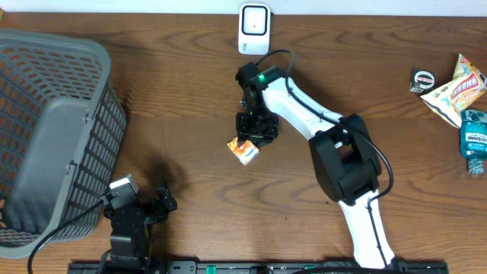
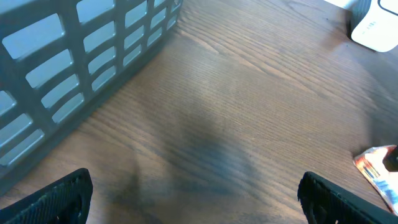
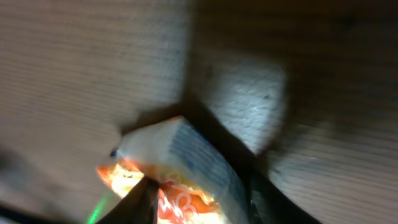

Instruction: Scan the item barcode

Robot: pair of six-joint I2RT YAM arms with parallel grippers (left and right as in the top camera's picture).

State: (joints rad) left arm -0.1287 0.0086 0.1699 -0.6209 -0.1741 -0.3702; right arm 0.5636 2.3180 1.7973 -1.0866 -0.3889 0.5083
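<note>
The small orange-and-white crinkled packet [image 1: 243, 151] is near the middle of the brown wooden bench [image 1: 183, 91], between the partly closed jaws of the right gripper [image 1: 249, 138]. The white box-shaped scanner [image 1: 253, 29] stands at the far edge. The left gripper [image 2: 199, 199], jaws spread wide and empty, hangs near the grey plastic lattice basket [image 1: 53, 129].

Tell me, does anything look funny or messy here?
Nothing looks spilled or broken. The small orange packet lies crooked on the table between the right gripper's jaws, and the blue bottle lies on its side at the table's right end.
</note>
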